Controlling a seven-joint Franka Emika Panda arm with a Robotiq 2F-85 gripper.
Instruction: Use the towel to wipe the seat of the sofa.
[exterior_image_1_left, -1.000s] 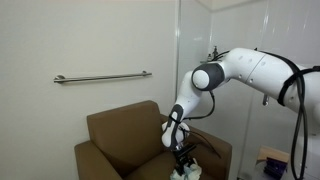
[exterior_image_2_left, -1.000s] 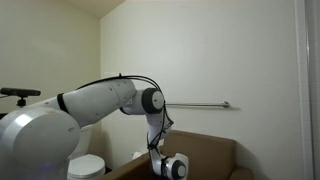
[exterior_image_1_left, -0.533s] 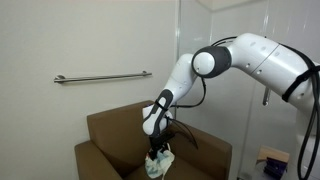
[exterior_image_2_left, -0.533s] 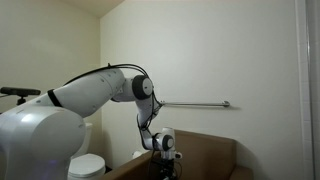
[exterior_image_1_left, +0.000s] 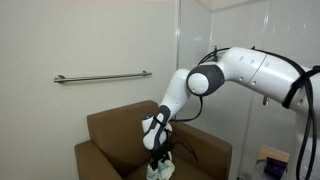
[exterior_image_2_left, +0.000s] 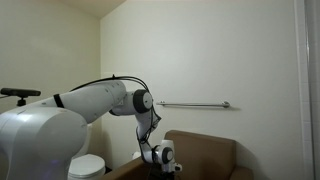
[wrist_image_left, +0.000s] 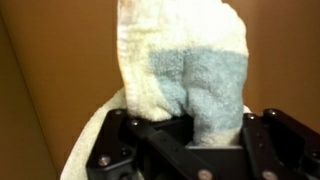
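Note:
A cream and pale blue towel (wrist_image_left: 185, 70) fills the wrist view, bunched against the brown sofa seat (wrist_image_left: 60, 90). My gripper (wrist_image_left: 190, 135) is shut on the towel, with the cloth wedged between the black fingers. In an exterior view the gripper (exterior_image_1_left: 157, 160) points down at the sofa seat (exterior_image_1_left: 120, 160) with the towel (exterior_image_1_left: 160, 170) under it. In the other exterior view the gripper (exterior_image_2_left: 158, 163) is low by the sofa (exterior_image_2_left: 205, 150); the towel is hidden there.
A metal grab bar (exterior_image_1_left: 100, 77) is fixed to the wall above the sofa and also shows in an exterior view (exterior_image_2_left: 195, 104). The sofa backrest (exterior_image_1_left: 125, 120) and armrests enclose the seat. A white toilet (exterior_image_2_left: 85, 165) stands beside the sofa.
The arm has swept the towel across the seat, from the right side toward the middle, and the elbow has shifted between frames. The gripper stays shut on the towel.

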